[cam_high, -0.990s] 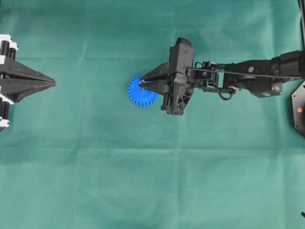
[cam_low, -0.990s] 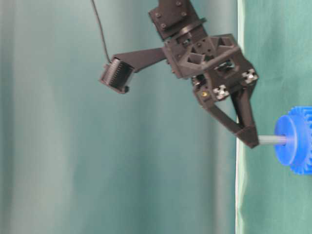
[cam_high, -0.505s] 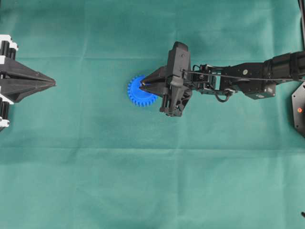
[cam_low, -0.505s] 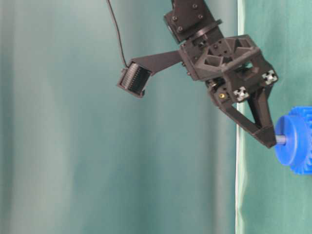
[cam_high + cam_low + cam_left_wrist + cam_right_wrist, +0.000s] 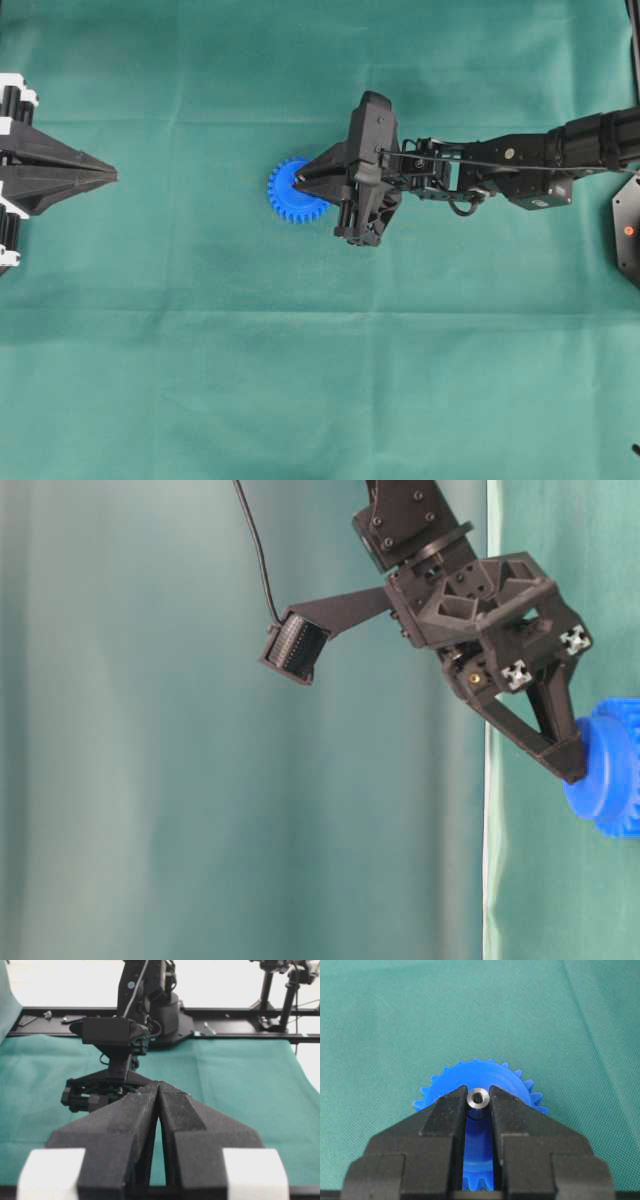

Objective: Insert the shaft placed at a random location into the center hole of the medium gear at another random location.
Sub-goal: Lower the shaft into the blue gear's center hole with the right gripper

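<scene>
The blue medium gear (image 5: 283, 199) lies flat on the green cloth left of centre. My right gripper (image 5: 298, 178) is over its middle, shut on the silver shaft (image 5: 478, 1097), which stands upright between the fingertips. In the table-level view the fingertips (image 5: 570, 768) touch the gear's raised hub (image 5: 608, 780), and no length of shaft shows between them. The center hole is hidden under the shaft and fingers. My left gripper (image 5: 110, 176) rests at the far left edge, shut and holding nothing, its tips meeting (image 5: 158, 1085).
Green cloth (image 5: 320, 380) covers the table. A black fixture (image 5: 628, 228) sits at the right edge. The right arm (image 5: 520, 165) stretches in from the right. A black rail (image 5: 240, 1010) runs along the table's far side in the left wrist view.
My right gripper has come down onto the gear with the shaft. The bare stretch of shaft between fingertips and hub has shrunk to nothing. The left arm has not moved.
</scene>
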### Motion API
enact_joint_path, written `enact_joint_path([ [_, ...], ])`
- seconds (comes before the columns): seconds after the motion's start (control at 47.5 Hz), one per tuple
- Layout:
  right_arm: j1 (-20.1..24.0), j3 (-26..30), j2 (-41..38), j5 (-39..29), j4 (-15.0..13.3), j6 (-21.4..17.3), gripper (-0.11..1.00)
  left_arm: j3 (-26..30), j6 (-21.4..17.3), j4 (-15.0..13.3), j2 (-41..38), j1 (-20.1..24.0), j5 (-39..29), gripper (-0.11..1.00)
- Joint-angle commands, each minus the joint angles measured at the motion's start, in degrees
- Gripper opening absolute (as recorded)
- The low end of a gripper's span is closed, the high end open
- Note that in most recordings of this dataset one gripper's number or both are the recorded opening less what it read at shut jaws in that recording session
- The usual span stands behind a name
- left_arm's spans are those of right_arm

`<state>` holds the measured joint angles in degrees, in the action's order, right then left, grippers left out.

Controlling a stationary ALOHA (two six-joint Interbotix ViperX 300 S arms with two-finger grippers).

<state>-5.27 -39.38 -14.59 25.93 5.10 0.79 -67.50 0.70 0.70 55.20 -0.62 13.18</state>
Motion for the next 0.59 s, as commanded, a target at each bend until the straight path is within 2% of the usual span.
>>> enact_joint_path([
  [0.0,0.18,0.88,0.79,0.7,0.0,-0.97,0.14,1.23,0.09,0.18,-0.53,-0.09,0.09,0.0],
  [0.295,0.09,0.97,0.88,0.97,0.0,-0.88,0.16,1.23,0.09,0.18,-0.53,-0.09,0.09,0.0],
  [0.337,0.18,0.97,0.79,0.97,0.0,-0.88,0.24,1.23,0.09,0.18,-0.53,-0.09,0.09,0.0],
  [0.505,0.18,0.88,0.88,0.97,0.0,-0.88,0.72,1.23,0.09,0.18,-0.53,-0.09,0.09,0.0],
  [0.569,0.18,0.88,0.88,0.97,0.0,-0.88,0.87,1.23,0.09,0.18,-0.53,-0.09,0.09,0.0],
])
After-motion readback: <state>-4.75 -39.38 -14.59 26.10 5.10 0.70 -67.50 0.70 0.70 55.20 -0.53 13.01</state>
